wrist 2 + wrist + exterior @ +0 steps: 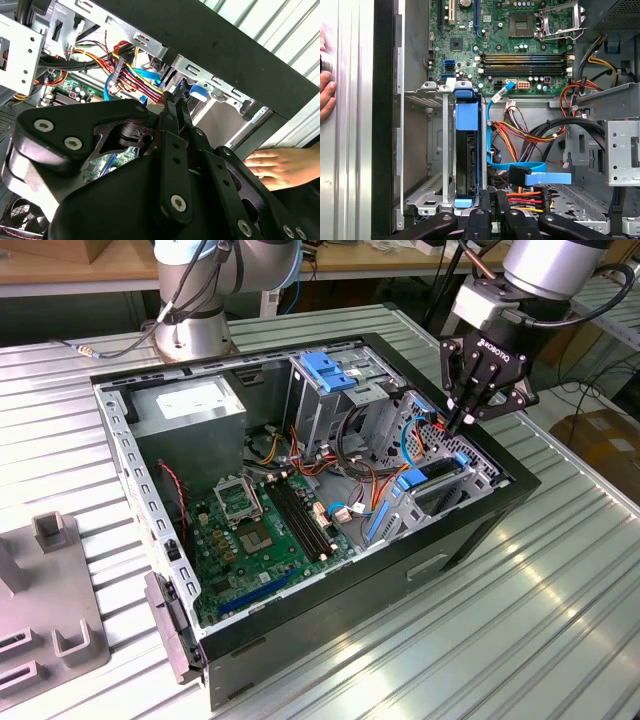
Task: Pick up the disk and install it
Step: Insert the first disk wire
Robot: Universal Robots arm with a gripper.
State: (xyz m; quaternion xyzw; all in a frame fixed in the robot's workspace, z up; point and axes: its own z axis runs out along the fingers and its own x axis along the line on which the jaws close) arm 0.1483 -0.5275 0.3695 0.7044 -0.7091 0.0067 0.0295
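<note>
The disk [468, 150] stands on edge in a slot of the metal drive bay [422, 145], dark grey with a bright blue carrier bracket around it. In the exterior view the disk [428, 478] sits in the bay at the case's corner on the exterior view's right. My gripper [460, 420] hangs just above that bay. In the first wrist view the gripper [493, 194] is nearly shut, with its fingertips most likely closed on something thin, right beside the disk's near end. The second wrist view also shows the gripper [176, 100] nearly shut among the cables.
The open computer case [480, 530] lies on a ribbed metal table. Inside are a green motherboard [260, 530], a power supply [190, 405], a blue latch piece [328, 370] and loose cables [530, 135]. A person's hand [280, 167] rests outside the case wall. A grey fixture [50, 640] stands at the exterior view's left.
</note>
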